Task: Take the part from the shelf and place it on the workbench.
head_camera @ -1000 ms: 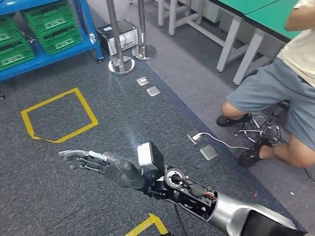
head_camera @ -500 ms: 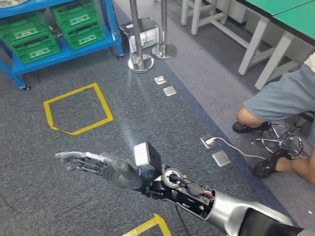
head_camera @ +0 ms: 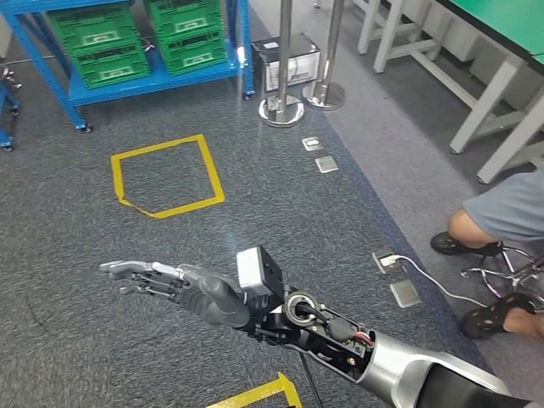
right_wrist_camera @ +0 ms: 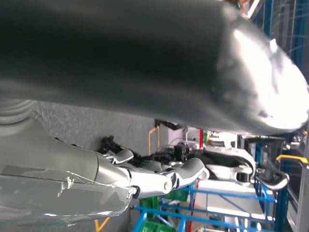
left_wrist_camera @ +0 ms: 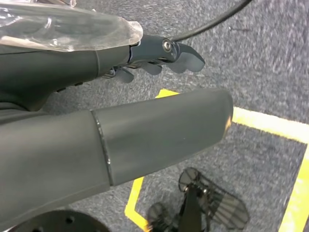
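Right hand: the right hand [head_camera: 173, 285] reaches out flat over the grey carpet [head_camera: 58, 255], fingers [head_camera: 128, 270] straight and spread, holding nothing.
Left hand: the left hand [left_wrist_camera: 109, 140] hangs above the carpet, fingers extended and empty, over a yellow tape line [left_wrist_camera: 269, 123].
Shelf: the blue shelf [head_camera: 154, 81] stands well ahead at the far left, carrying green crates [head_camera: 96, 47].
Part: cannot tell which item on the shelf it is.
Floor mark: a yellow tape square [head_camera: 167, 174] lies between hand and shelf.
Person: a seated person [head_camera: 507, 221] at the right edge.
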{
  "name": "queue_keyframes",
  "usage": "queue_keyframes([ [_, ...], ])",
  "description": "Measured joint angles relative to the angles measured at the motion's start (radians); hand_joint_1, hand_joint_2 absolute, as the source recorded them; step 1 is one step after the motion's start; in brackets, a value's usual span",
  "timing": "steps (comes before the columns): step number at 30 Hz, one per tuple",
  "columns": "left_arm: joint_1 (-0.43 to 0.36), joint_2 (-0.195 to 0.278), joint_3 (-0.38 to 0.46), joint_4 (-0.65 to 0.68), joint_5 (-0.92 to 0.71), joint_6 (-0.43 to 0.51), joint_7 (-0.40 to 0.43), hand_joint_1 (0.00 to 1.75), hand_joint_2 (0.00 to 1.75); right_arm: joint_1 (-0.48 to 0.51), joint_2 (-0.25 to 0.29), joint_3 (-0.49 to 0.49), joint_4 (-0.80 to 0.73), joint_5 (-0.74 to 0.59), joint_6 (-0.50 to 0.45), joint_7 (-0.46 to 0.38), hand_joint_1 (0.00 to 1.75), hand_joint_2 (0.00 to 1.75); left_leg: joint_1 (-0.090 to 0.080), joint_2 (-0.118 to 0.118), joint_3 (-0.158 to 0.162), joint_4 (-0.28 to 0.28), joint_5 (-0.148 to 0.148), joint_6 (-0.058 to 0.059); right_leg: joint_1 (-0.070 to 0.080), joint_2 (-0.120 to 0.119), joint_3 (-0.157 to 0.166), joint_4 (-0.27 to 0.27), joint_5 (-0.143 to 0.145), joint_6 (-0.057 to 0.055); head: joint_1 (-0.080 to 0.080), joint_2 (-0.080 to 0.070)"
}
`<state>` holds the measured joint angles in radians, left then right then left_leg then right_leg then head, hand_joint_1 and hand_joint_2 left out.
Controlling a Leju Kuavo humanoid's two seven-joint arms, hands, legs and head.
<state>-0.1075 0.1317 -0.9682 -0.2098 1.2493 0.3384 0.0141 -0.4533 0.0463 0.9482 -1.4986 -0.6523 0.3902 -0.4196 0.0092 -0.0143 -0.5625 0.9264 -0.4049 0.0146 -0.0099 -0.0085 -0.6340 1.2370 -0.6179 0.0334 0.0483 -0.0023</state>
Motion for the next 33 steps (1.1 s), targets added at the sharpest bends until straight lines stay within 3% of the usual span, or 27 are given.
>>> queue_keyframes([
  [1,0.0,0.0,0.0,0.0,0.0,0.0,0.0,0.0,0.0,0.001,0.0,0.0,0.0,0.001,0.0,0.0,0.0,0.0,-0.001,-0.01,0.001,0.001,-0.001,0.001,0.0,0.003,-0.016,0.024,0.003,0.0,0.002,0.0],
  [2,0.0,0.0,0.0,0.0,0.0,0.0,0.0,0.0,0.0,0.001,0.0,0.0,0.001,0.001,0.0,0.0,0.0,0.0,-0.001,-0.022,0.002,0.003,-0.002,0.0,0.0,0.005,-0.012,0.006,0.027,-0.001,0.004,0.0],
  [3,0.0,0.0,0.0,0.0,0.0,0.0,0.0,0.0,0.0,0.001,0.0,0.0,0.001,0.001,0.0,0.0,0.0,0.0,-0.001,-0.033,0.004,0.005,-0.004,-0.001,0.0,0.01,0.009,-0.05,0.068,-0.004,0.006,0.0],
  [5,0.0,-0.001,0.0,0.0,0.0,0.0,0.0,0.0,0.0,0.0,0.0,0.0,0.001,0.001,0.0,0.0,0.0,0.0,-0.002,-0.054,0.003,0.013,-0.008,-0.006,-0.002,0.043,0.067,-0.193,0.139,-0.012,0.01,0.0],
  [7,-0.001,-0.002,0.0,0.0,0.0,0.0,0.0,0.0,0.0,-0.001,0.0,0.0,0.0,0.001,0.0,0.0,0.0,0.0,-0.001,-0.07,-0.006,0.019,-0.008,-0.015,-0.003,0.072,0.093,-0.262,0.159,-0.017,0.008,0.0],
  [9,0.001,0.0,0.0,0.0,0.0,0.0,0.0,0.0,0.0,-0.001,0.0,0.0,0.0,0.002,0.0,-0.001,0.0,0.0,0.003,-0.085,-0.012,0.018,-0.004,-0.028,-0.003,0.067,0.095,-0.27,0.159,-0.024,0.006,0.0],
  [10,0.004,0.0,0.0,0.0,0.0,0.0,0.0,0.0,0.0,-0.001,0.001,0.0,0.0,0.002,0.0,0.0,0.0,0.0,0.004,-0.082,-0.014,0.021,-0.007,-0.034,-0.004,0.058,0.098,-0.275,0.162,-0.029,0.005,0.0],
  [12,0.003,0.0,0.0,0.0,0.0,0.0,0.0,0.0,0.0,-0.002,0.001,0.0,-0.001,0.002,0.0,-0.001,0.0,0.0,0.003,-0.05,-0.042,0.078,-0.041,-0.045,-0.008,0.038,0.106,-0.286,0.167,-0.038,-0.006,0.0],
  [13,0.002,0.0,0.0,0.0,0.0,0.0,0.0,0.0,0.0,-0.001,0.001,0.0,0.0,0.002,-0.001,-0.001,0.0,0.0,0.004,-0.026,-0.072,0.141,-0.073,-0.05,-0.008,0.027,0.108,-0.288,0.168,-0.04,-0.013,0.0],
  [15,-0.001,0.001,0.0,0.0,0.0,0.0,0.001,0.0,0.0,0.0,0.001,0.0,0.0,0.003,-0.002,0.0,0.0,0.0,0.006,-0.001,-0.143,0.281,-0.129,-0.059,-0.006,0.007,0.108,-0.288,0.167,-0.043,-0.021,0.0],
  [16,0.0,0.001,0.0,0.0,0.0,0.0,0.001,0.0,0.0,0.001,0.001,0.0,0.0,0.003,-0.003,0.0,0.0,0.0,0.007,0.004,-0.163,0.317,-0.136,-0.061,-0.006,-0.002,0.108,-0.288,0.166,-0.043,-0.022,0.0],
  [17,0.001,0.0,0.0,0.0,0.0,0.0,0.001,0.0,0.0,0.001,0.001,0.0,0.001,0.003,-0.004,0.0,0.0,0.0,0.007,0.007,-0.161,0.312,-0.123,-0.062,-0.006,-0.01,0.108,-0.288,0.165,-0.043,-0.022,0.0],
  [18,0.002,0.001,0.0,0.0,0.0,0.0,0.001,0.0,0.0,0.0,0.001,0.001,0.001,0.003,-0.004,0.0,0.0,0.0,0.007,0.01,-0.137,0.265,-0.094,-0.061,-0.007,-0.018,0.11,-0.288,0.163,-0.041,-0.023,0.0],
  [20,0.002,0.002,0.0,0.0,0.0,0.0,0.001,0.0,0.0,-0.001,0.001,0.001,0.0,0.003,-0.005,0.001,0.0,0.0,0.003,0.033,-0.055,0.109,-0.028,-0.054,-0.004,-0.031,0.114,-0.287,0.159,-0.036,-0.025,0.0],
  [22,0.0,0.004,0.0,0.0,0.0,0.0,0.001,0.0,0.0,-0.002,0.001,0.001,0.0,0.004,-0.006,0.001,0.0,0.0,-0.003,0.047,-0.008,0.017,-0.001,-0.04,0.002,-0.041,0.118,-0.287,0.153,-0.027,-0.022,0.0],
  [24,0.0,0.005,0.0,0.0,0.001,0.001,0.001,0.0,0.0,-0.002,0.001,0.001,0.0,0.004,-0.006,0.002,0.0,0.0,-0.006,0.035,-0.006,0.008,-0.002,-0.027,0.003,-0.05,0.123,-0.289,0.149,-0.018,-0.017,0.0],
  [26,0.002,0.004,0.0,0.0,0.002,0.002,0.002,0.0,0.0,-0.002,0.001,0.001,0.0,0.004,-0.007,0.003,0.0,0.0,-0.002,0.024,-0.001,0.002,0.0,-0.017,0.001,-0.043,0.121,-0.27,0.131,-0.008,-0.016,0.0],
  [28,0.002,0.004,0.0,0.0,0.003,0.002,0.002,0.0,0.0,-0.001,0.001,0.001,-0.001,0.004,-0.009,0.003,0.0,0.0,0.002,0.014,0.004,-0.004,0.002,-0.007,-0.001,-0.016,0.081,-0.173,0.074,-0.001,-0.01,0.0],
  [30,0.001,0.004,0.0,0.0,0.003,0.003,0.002,0.0,0.0,0.002,0.001,0.001,0.0,0.003,-0.01,0.003,0.0,0.0,0.001,0.002,0.005,-0.004,0.001,-0.001,-0.001,0.0,0.012,-0.027,0.012,0.001,-0.001,0.0],
  [31,0.001,0.004,0.0,0.0,0.003,0.003,0.002,0.0,0.0,0.004,0.001,0.001,0.0,0.003,-0.01,0.003,0.0,0.0,0.0,-0.006,0.005,-0.003,0.0,0.0,-0.001,0.003,-0.012,0.018,0.002,0.002,0.002,0.0],
  [33,0.001,0.004,0.0,0.0,0.003,0.003,0.002,0.0,0.0,0.006,0.001,0.001,0.001,0.003,-0.011,0.003,0.0,0.0,-0.001,-0.019,0.007,-0.001,-0.001,0.0,-0.001,0.005,-0.022,0.024,0.021,0.001,0.004,0.0],
])
